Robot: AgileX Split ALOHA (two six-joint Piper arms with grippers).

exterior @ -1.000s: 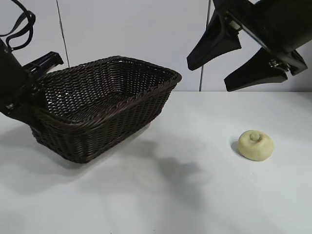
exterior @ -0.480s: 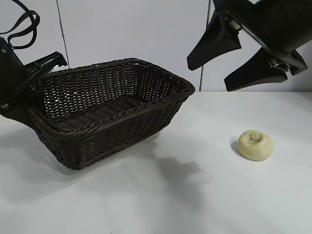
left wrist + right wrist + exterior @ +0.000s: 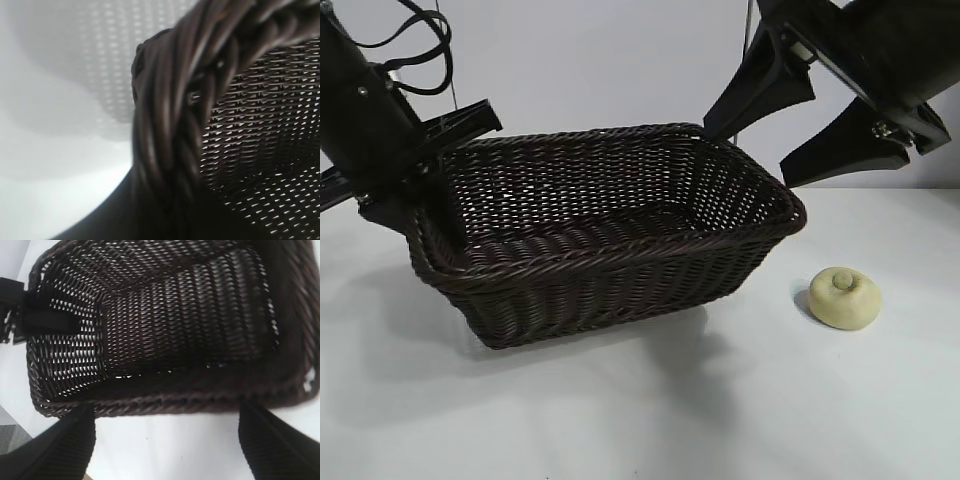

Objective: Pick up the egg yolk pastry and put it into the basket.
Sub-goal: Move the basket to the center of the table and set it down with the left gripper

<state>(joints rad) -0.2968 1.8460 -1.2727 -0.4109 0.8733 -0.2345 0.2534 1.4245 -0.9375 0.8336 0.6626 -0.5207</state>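
Clenched on the braided rim at the left end of the basket (image 3: 610,235), the left pincer (image 3: 420,170) sits in the upper left of the exterior frame, its dark arm rising out of the top corner with cables looping above it. From the left wrist view the thick plaited rim (image 3: 170,125) fills the middle of the frame, with the woven inner wall to the right of it. The basket stands on the white worktop (image 3: 650,420), spanning the left and centre of the exterior frame, its right corner close to the egg yolk pastry (image 3: 845,297) but not touching it. That pastry lies alone on the worktop at the right, knob upward. The right pincer (image 3: 790,120) hangs in the upper right of the frame, released, its two black fingers (image 3: 760,90) spread wide and holding nothing, above the basket's right end and the pastry. In the right wrist view the basket's hollow interior (image 3: 165,325) shows above those fingers.
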